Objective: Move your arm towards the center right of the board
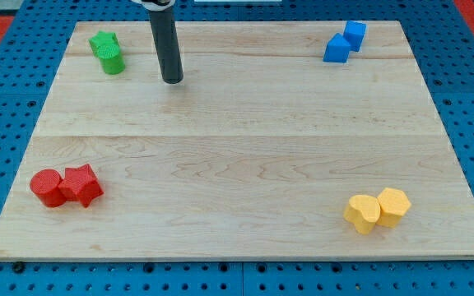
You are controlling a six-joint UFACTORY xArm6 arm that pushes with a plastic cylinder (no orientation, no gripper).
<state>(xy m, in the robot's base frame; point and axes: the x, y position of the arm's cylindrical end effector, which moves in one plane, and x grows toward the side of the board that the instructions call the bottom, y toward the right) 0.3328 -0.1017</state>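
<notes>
My tip [173, 80] sits at the upper left part of the board [237, 148], just to the right of the green blocks and not touching them. It is the blunt end of a straight dark rod, with nothing to open or close and nothing held against it; it stands bare on the wood. I judge it stiff and unbending, so it should glide easily over the smooth pale planks, and since the task asks only for a move, there is nothing to take hold of. The goal, the middle of the board's right edge, lies well apart from the tip, across open wood between the blue pair above and the yellow pair below.

Two green blocks [107, 52] sit close together near the top left corner, one looking like a short cylinder. Two blue blocks [344, 42] touch near the top right. Two red blocks [66, 187] lie side by side near the bottom left, and two yellow blocks [377, 210] touch near the bottom right. A straight slide right and slightly down looks clear of them all
</notes>
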